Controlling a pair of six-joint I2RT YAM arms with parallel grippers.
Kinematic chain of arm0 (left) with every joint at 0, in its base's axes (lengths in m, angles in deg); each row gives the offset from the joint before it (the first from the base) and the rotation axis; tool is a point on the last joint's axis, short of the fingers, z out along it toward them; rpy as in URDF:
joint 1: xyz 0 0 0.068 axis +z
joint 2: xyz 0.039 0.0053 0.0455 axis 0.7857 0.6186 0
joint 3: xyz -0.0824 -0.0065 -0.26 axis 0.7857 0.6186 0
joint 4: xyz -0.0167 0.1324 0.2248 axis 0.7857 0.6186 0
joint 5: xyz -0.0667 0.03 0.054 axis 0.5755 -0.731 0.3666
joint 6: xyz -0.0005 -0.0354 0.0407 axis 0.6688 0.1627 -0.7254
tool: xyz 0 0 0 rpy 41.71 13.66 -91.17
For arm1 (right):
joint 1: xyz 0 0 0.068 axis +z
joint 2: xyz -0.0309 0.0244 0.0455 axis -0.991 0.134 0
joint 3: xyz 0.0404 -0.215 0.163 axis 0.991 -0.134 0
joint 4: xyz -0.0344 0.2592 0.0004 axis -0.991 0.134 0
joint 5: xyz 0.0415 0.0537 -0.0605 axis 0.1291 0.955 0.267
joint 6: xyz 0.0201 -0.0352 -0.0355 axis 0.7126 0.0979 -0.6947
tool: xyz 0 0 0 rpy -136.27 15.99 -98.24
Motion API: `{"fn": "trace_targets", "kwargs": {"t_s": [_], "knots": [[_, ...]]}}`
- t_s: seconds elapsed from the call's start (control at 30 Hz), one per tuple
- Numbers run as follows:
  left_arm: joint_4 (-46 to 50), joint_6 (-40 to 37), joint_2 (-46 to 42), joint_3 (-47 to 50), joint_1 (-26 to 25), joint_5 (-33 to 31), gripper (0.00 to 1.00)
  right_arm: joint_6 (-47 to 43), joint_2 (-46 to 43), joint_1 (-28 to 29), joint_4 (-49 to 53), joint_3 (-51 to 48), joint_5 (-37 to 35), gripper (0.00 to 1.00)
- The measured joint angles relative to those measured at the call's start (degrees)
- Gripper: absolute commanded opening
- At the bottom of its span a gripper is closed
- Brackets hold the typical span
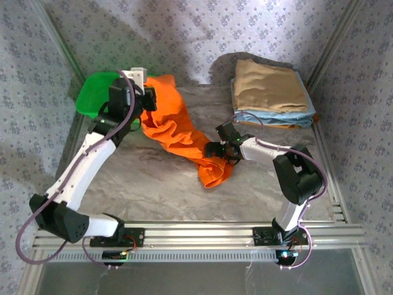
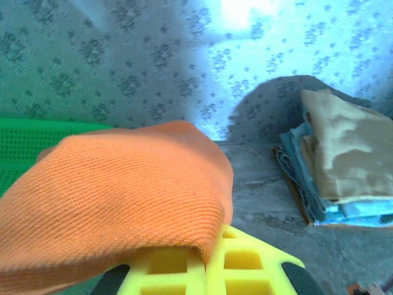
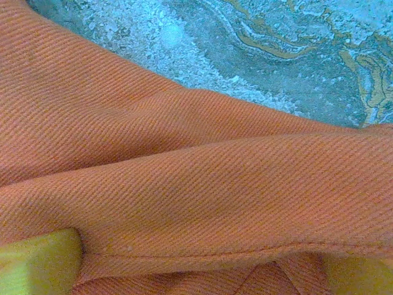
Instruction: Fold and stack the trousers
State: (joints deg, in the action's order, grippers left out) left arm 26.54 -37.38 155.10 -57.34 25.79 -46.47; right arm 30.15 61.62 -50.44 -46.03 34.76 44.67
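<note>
Now, right gripper (image 1: 224, 145): jaws spread wide over the near end of the trousers (image 1: 178, 132). Its yellow pads (image 3: 37, 261) stand either side of a hemmed fold, with nothing pinched.
Trousers, place: lying as a loose, twisted rope across the table (image 1: 153, 190), from the right gripper back and leftward to the basket.
Left gripper (image 1: 145, 98): pressed together on the far end of the trousers, with cloth draped over its yellow finger. That end looks raised off the table.
Handling, as a judgement: light, soft, limp twill. It will sag and bunch rather than keep a shape, and looks unlikely to slip much in the pads.
Where to hold: probably a stitched edge, waistband or leg hem, taken at two corners so the cloth can be drawn flat.
Far left: green basket (image 1: 95, 92), just behind the left gripper.
Far right: a folded stack, tan garment (image 1: 270, 83) on top of light blue garments (image 1: 270, 118), well apart from the trousers.
Count: trousers, one pair; basket, one; tan garment, one; light blue garments, at least two layers, exact number unclear; grippers, two.
</note>
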Motion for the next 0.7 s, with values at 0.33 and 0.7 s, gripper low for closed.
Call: {"fn": "trace_targets", "kwargs": {"t_s": [0.33,0.7], "knots": [[4.6,-0.3,-15.1,7.9,-14.5,-12.9,0.0,0.4,-5.4,-3.5,1.8,-4.6,-1.5,1.0],[19.3,16.9,-29.2,23.1,-17.4,-23.3,0.89,0.4,-17.5,-10.7,7.7,-8.6,-3.2,1.0]]}}
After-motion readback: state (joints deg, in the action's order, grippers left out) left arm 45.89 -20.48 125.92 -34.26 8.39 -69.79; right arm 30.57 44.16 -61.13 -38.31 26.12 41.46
